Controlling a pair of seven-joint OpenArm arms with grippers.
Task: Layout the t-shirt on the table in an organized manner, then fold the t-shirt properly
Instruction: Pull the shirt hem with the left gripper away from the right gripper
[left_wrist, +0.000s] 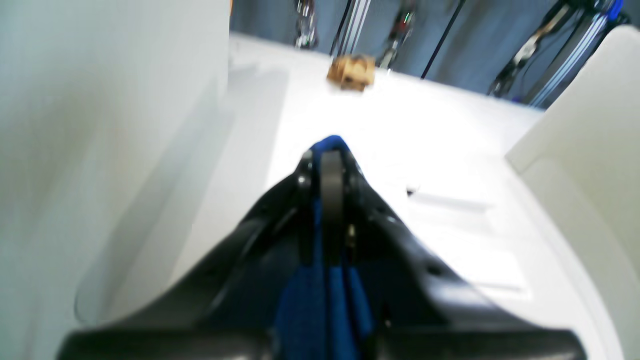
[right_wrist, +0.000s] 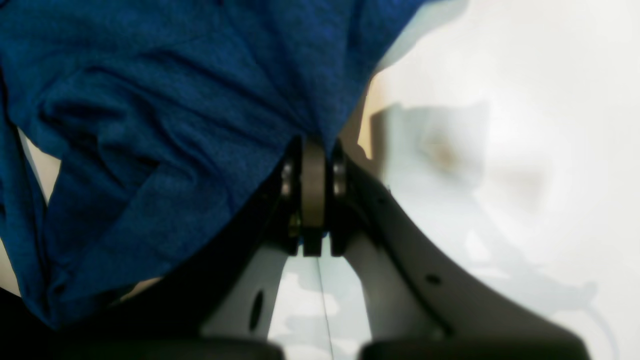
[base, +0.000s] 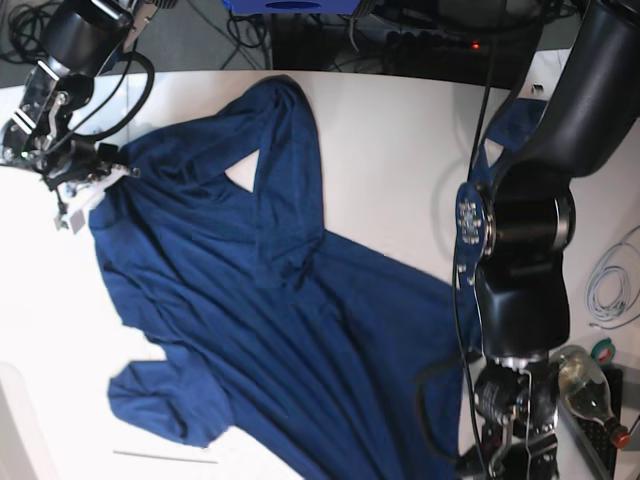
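Note:
The dark blue t-shirt (base: 280, 300) lies spread and wrinkled across the white table (base: 400, 150), with one part folded over itself near the far edge. My right gripper (right_wrist: 314, 145) is shut on an edge of the t-shirt (right_wrist: 150, 125); in the base view this gripper (base: 108, 172) sits at the shirt's upper left corner. My left gripper (left_wrist: 331, 152) is shut on a strip of the blue t-shirt (left_wrist: 320, 300) that runs between its fingers. In the base view that arm (base: 525, 260) reaches down at the table's near right side.
A bottle (base: 590, 385), a green tape roll (base: 603, 350) and a white cable (base: 610, 280) lie at the right of the table. A small brown object (left_wrist: 351, 72) sits near the table's edge in the left wrist view. Cables and equipment stand beyond the far edge.

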